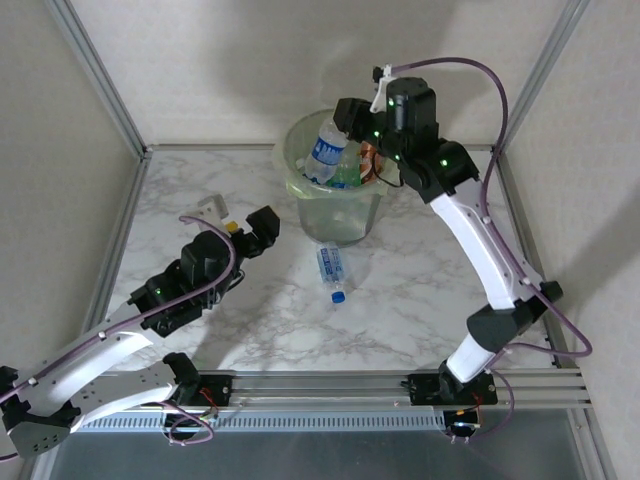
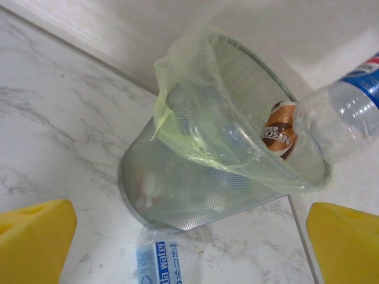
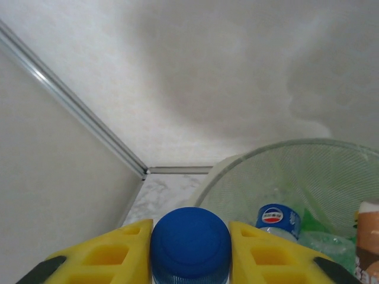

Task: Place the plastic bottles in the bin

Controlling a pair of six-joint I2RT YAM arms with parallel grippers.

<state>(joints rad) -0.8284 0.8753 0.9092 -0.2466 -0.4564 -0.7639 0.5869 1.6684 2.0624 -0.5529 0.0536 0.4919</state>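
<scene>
In the top view a clear plastic bottle [image 1: 325,150] with a blue label hangs tilted over the bin [image 1: 300,195], a grey mesh bucket lined with a pale green bag. My right gripper [image 1: 346,127] is shut on it. The right wrist view has that bottle's blue cap [image 3: 190,251] pinched between the yellow fingers [image 3: 112,254], with the bin's rim [image 3: 284,145] just beyond. Several bottles lie inside, among them a blue-capped one [image 3: 278,220] and a brown-labelled one [image 2: 281,133]. Another clear, blue-labelled bottle [image 1: 333,271] lies on the table in front of the bin. My left gripper [image 1: 256,232] stands open to its left, with nothing between its fingers.
The marble table is bare at the back left. Metal frame posts and pale walls close in the left, back and right sides. The arms' mounting rail [image 1: 330,385] runs along the near edge.
</scene>
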